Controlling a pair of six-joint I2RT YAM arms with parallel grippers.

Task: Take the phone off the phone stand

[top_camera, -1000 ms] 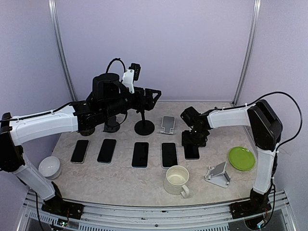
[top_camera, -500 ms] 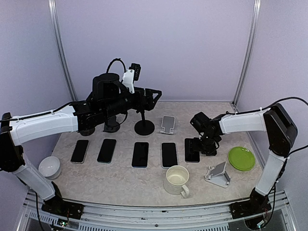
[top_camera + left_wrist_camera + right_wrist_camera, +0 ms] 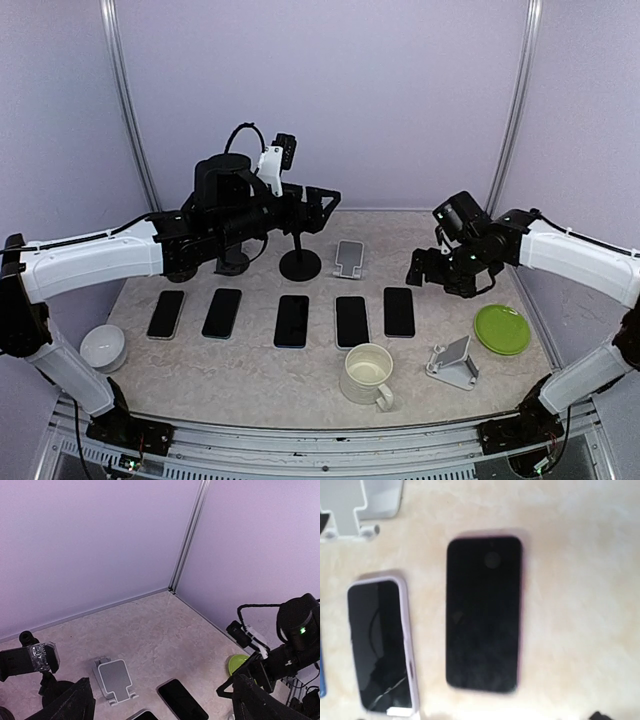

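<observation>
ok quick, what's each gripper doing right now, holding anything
left gripper: open, holding nothing
right gripper: open, holding nothing; the nearest phone lies flat, free of it

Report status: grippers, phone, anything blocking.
Left gripper open, hovering at rear. Right gripper open, empty. Phone flat on table, clear of both; silver stand empty. Nothing blocking.

The right fingers (image 3: 416, 272) are now off the rightmost phone (image 3: 399, 311), raised to its upper right and spread wider; the phone lies uncovered on the worktop (image 3: 250, 385).
</observation>
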